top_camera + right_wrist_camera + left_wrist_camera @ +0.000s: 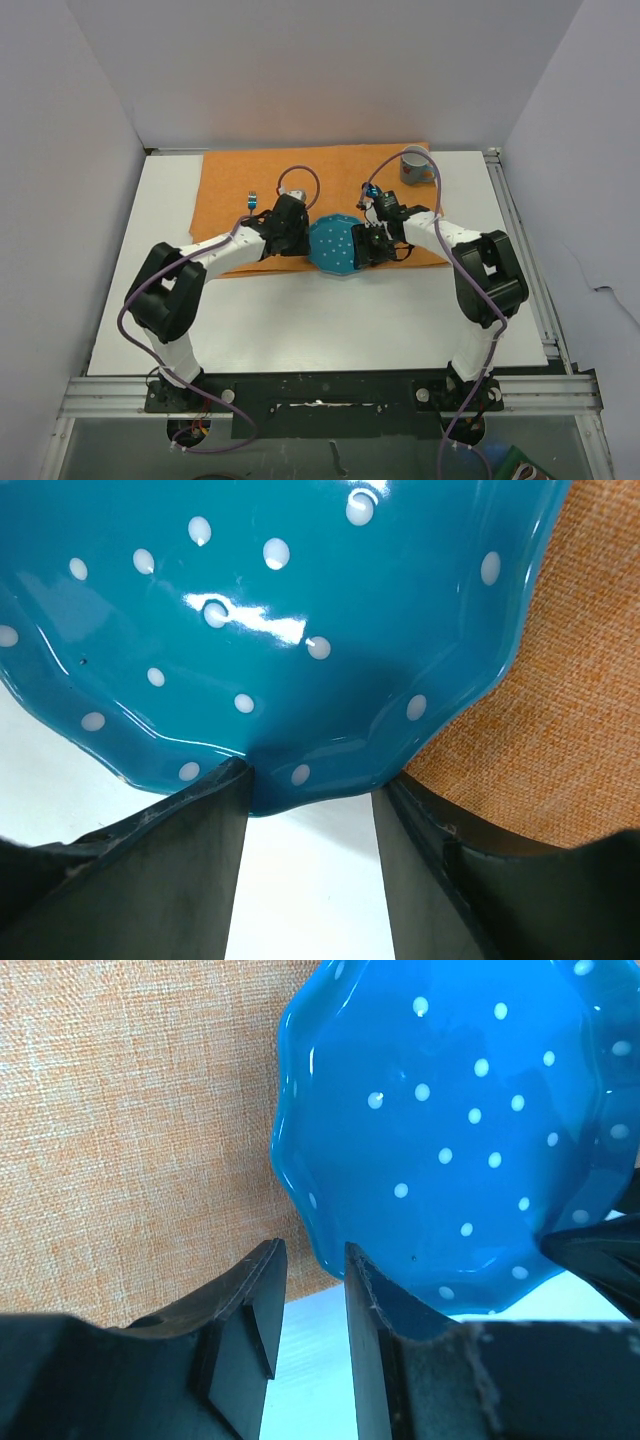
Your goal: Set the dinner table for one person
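Observation:
A blue plate with white dots [333, 245] lies flat across the near edge of the orange cloth [300, 180], its near part over the white dinner table [300, 320]. My left gripper [303, 238] is at the plate's left rim. In the left wrist view the left gripper [310, 1250] is open, only cloth and table showing in the gap, and the plate [450, 1110] rim touches the right finger's tip. My right gripper [358, 247] is at the plate's right rim. The right gripper [312, 780] is open, with a lobe of the plate [260, 600] rim between its fingertips.
A grey mug [417, 167] stands at the cloth's far right corner. A small dark and blue object [252, 200] lies on the cloth's left part. White walls close in the table on the left, back and right.

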`<act>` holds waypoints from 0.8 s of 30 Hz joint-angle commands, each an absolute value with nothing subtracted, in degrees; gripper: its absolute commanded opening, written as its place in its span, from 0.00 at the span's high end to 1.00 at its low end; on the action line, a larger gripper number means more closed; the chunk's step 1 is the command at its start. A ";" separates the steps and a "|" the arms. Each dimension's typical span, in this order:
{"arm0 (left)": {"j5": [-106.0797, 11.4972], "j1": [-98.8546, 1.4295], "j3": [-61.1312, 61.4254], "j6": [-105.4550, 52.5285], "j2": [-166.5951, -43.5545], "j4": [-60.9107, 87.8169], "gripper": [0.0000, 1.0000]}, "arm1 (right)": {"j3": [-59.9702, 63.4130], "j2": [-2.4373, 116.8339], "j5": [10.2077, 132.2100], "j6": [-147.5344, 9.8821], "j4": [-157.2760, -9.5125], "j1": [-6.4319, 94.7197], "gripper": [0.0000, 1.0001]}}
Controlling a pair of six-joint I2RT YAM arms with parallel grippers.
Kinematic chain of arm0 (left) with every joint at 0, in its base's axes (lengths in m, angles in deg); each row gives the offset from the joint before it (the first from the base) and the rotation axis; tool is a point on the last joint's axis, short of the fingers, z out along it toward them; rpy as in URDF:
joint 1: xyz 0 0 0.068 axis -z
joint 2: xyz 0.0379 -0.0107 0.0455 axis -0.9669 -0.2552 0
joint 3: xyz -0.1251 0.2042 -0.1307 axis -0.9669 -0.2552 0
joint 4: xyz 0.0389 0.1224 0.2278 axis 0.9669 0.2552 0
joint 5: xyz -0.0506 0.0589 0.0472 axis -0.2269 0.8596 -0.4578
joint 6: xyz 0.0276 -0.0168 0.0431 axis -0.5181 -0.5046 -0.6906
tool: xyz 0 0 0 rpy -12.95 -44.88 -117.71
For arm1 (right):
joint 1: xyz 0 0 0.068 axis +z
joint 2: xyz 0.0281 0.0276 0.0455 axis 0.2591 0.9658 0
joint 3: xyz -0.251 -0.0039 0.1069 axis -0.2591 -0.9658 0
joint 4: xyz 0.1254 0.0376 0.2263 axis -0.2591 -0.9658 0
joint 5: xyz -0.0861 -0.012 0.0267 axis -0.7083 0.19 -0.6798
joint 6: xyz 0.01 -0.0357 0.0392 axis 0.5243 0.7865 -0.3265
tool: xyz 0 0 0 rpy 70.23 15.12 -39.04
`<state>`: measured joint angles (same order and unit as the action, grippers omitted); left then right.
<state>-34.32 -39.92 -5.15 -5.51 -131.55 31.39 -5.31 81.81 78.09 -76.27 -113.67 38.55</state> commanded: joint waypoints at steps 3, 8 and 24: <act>-34.58 -40.18 -2.92 -6.40 -136.33 27.61 0.70 | -5.34 83.00 79.03 -75.71 -113.19 38.97 0.49; -34.49 -40.16 -3.03 -6.40 -138.77 27.09 0.71 | -4.87 83.53 78.97 -75.52 -113.22 38.86 0.54; -31.08 -40.08 -3.41 -6.34 -135.80 27.42 1.00 | 4.26 87.01 77.75 -73.46 -118.33 40.67 1.00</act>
<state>-33.03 -40.47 -3.95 0.35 -137.81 28.99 2.12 86.35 77.06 -80.73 -117.58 38.22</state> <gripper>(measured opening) 0.084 0.124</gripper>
